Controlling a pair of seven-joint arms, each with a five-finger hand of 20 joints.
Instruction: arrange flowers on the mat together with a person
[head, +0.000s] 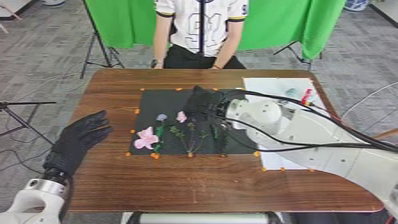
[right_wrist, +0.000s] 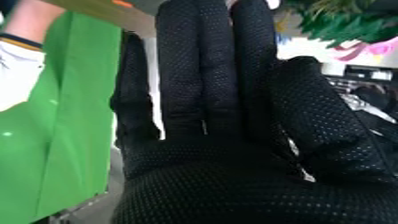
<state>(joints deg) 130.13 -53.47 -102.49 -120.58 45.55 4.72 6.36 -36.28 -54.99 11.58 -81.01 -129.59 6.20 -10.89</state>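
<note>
Over the right part of the dark mat (head: 155, 107) my right hand (head: 203, 101) is held, its fingers straight in the right wrist view, where the same hand (right_wrist: 204, 120) holds nothing visible. On the mat's left part lie a pink flower (head: 146, 138), a smaller pink bloom (head: 181, 117), a bluish bloom (head: 162, 117) and green stems (head: 192, 137). My left hand (head: 80, 140) is held above the table's left side with relaxed fingers, apart from the mat. The right arm hides part of the mat.
A white sheet (head: 276, 86) lies at the right of the brown table (head: 169, 185), with a red item (head: 307, 96) on it. Orange pieces (head: 155, 155) line the mat's edge. Black cables run along the right arm.
</note>
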